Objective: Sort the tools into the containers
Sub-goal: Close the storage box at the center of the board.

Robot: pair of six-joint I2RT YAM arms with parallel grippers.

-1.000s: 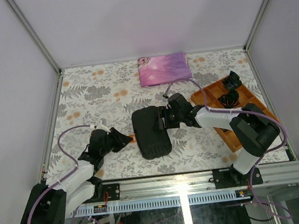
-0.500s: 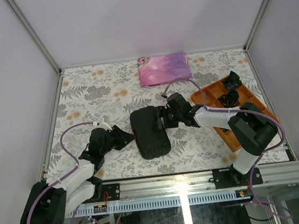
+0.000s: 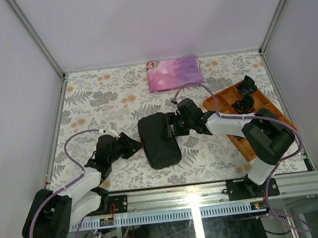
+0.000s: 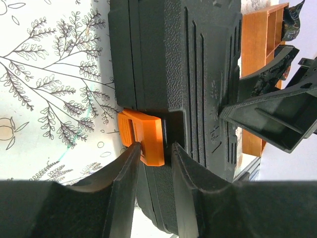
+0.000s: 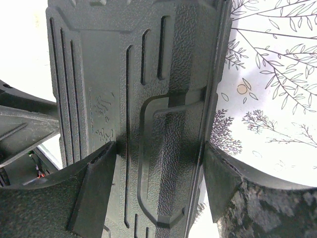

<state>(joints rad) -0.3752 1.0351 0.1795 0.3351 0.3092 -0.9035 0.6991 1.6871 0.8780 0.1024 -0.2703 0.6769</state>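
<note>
The container, a black tool case (image 3: pixel 159 139), lies closed in the middle of the table, so the tools are hidden. My left gripper (image 3: pixel 141 146) is at its left edge. In the left wrist view this gripper (image 4: pixel 153 148) is shut on the case's orange latch (image 4: pixel 148 134), one finger on the latch's outer face and the other in the recess behind it. My right gripper (image 3: pixel 171 126) reaches in from the right. In the right wrist view it (image 5: pixel 158 148) is shut on the case's ribbed shell (image 5: pixel 148 74), one finger on the lid and the other on the rim.
A folded pink-purple cloth (image 3: pixel 174 73) lies at the back of the table. An orange wooden tray (image 3: pixel 211 100) with compartments sits at the right and holds black coiled bundles (image 3: pixel 243 105). Metal frame posts stand along both sides of the flowered table.
The case has slid slightly to the left with the right gripper on it. The left gripper has stayed at the orange latch.
</note>
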